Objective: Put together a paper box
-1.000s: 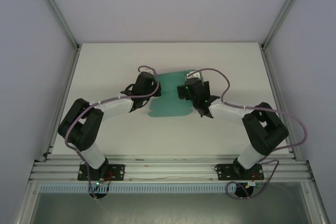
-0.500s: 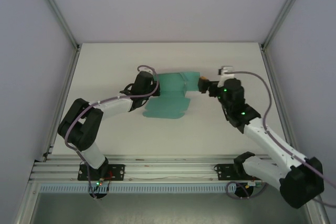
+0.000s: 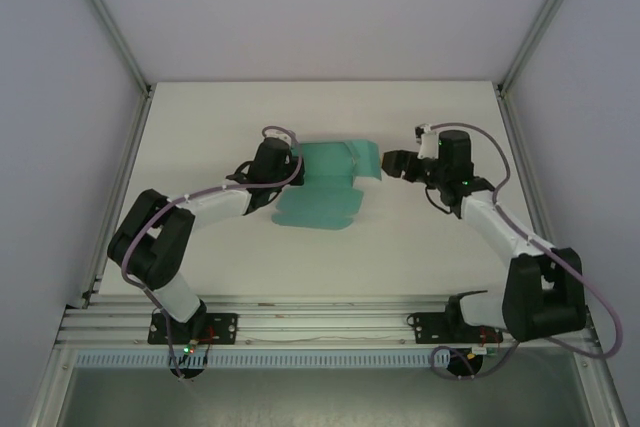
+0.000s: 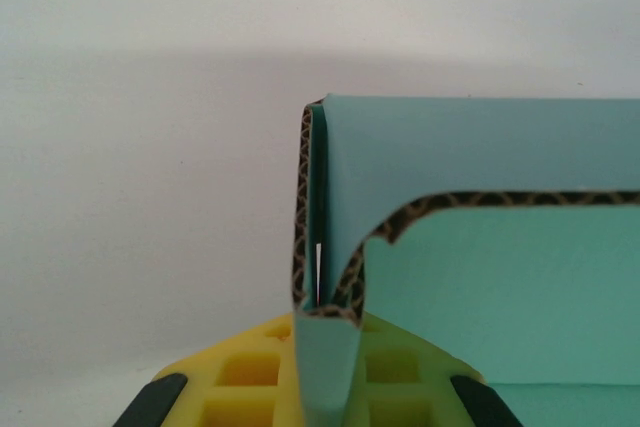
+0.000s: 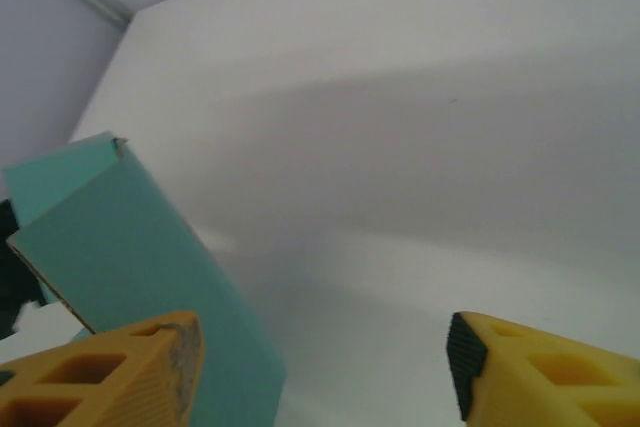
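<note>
Top external view: the teal paper box [image 3: 322,192] lies on the white table [image 3: 200,117], with the left gripper [image 3: 291,161] at its left edge and the right gripper [image 3: 392,162] just beside its raised right end. Left wrist view: the jaws pinch a folded edge of the box. Right wrist view: the jaws stand apart, holding nothing, with the box at the left.

The box [image 3: 325,192] is plain teal-green, its cut edges brown and wavy. The table [image 3: 320,247] is white. The fingers [image 5: 540,377] are yellow, black-padded.
</note>
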